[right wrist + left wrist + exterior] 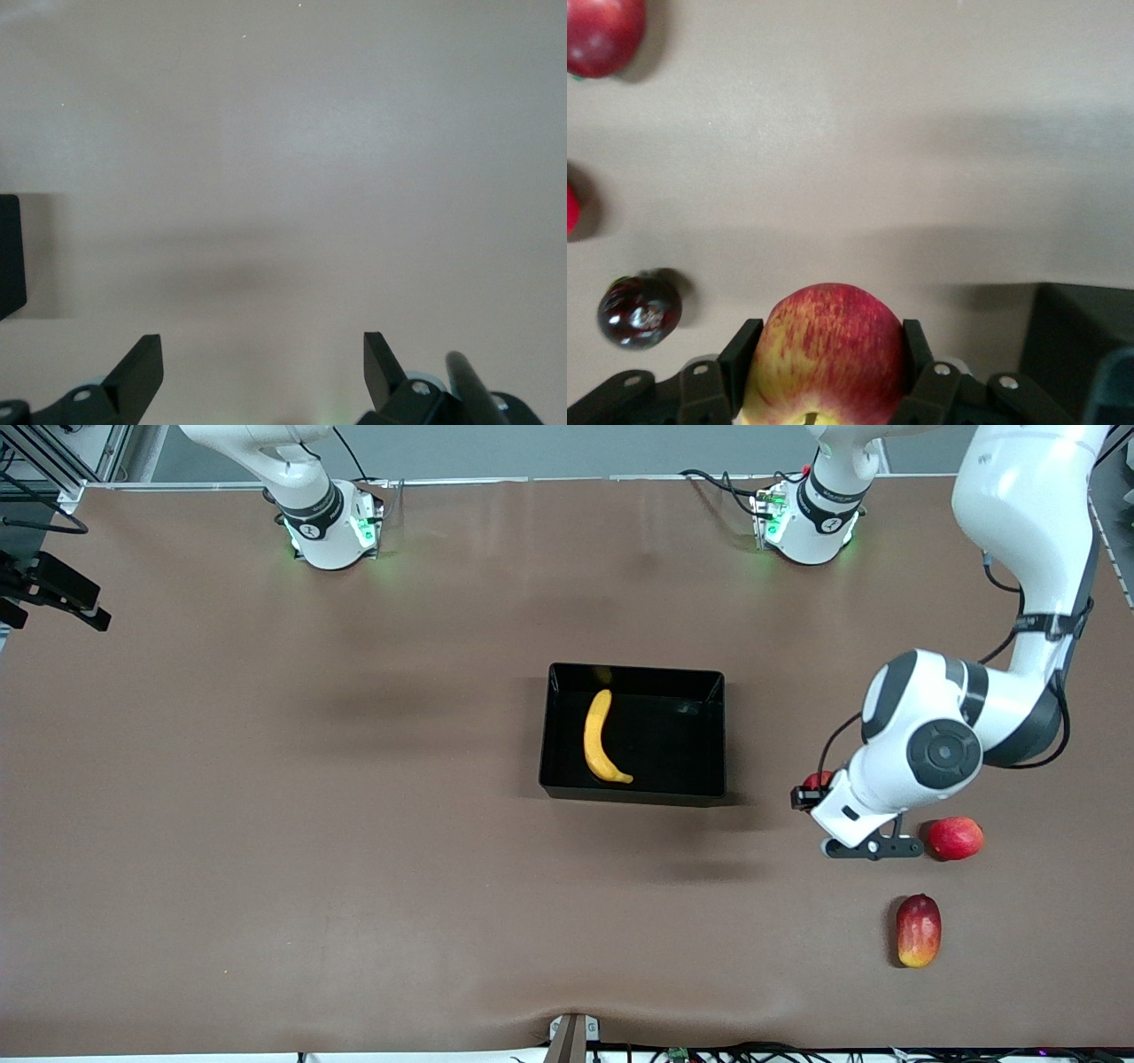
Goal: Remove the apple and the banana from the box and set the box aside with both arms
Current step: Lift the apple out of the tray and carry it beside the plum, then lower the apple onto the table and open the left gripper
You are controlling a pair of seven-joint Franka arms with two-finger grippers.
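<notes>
Banana (601,739) lies in the box (700,793).

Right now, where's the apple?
The apple is clamped in the left gripper, up over bare table toward the left arm's end, between the box and the plain red fruit.

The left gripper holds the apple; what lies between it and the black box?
Only bare brown table, as the front view shows: the left gripper, shut on the apple, is apart from the box.
</notes>
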